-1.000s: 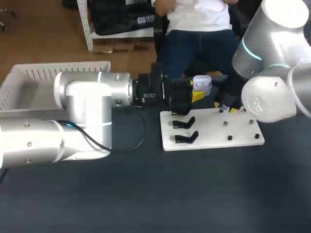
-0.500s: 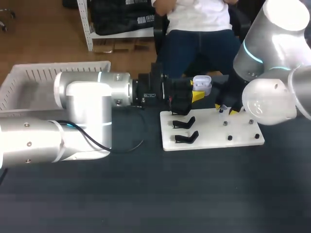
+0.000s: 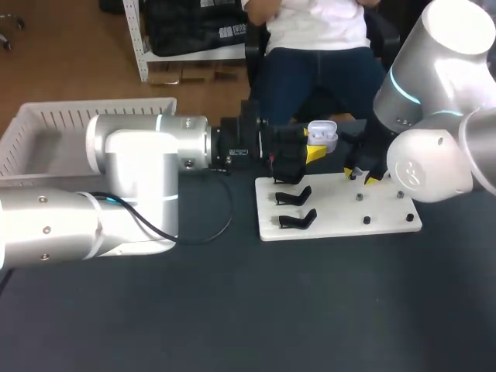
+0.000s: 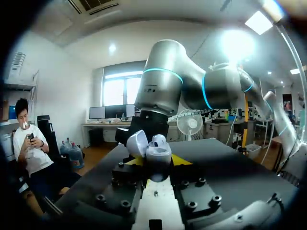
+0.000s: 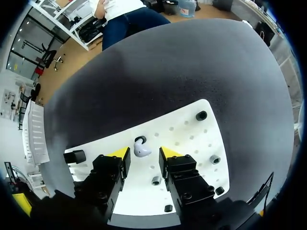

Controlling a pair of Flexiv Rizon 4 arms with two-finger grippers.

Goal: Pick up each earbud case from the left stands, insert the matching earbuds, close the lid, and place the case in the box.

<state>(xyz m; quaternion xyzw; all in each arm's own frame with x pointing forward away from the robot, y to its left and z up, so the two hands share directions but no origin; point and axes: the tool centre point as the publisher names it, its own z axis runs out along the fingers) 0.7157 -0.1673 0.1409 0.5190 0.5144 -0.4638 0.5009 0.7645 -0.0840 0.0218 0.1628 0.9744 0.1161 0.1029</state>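
Left gripper (image 3: pixel 314 152) clamps earbud case (image 4: pixel 158 157), lid open, raised beside white board (image 5: pixel 192 139), likely for loading. Right gripper (image 5: pixel 145 154), fingers parted, straddles earbud (image 5: pixel 141 149) on board, seemingly poised to pinch.

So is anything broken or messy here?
Nothing looks broken or spilled. The left gripper holds the earbud case with its lid open, which suits the job. One earbud sits on the white board between the right gripper's open fingers, apart from both.
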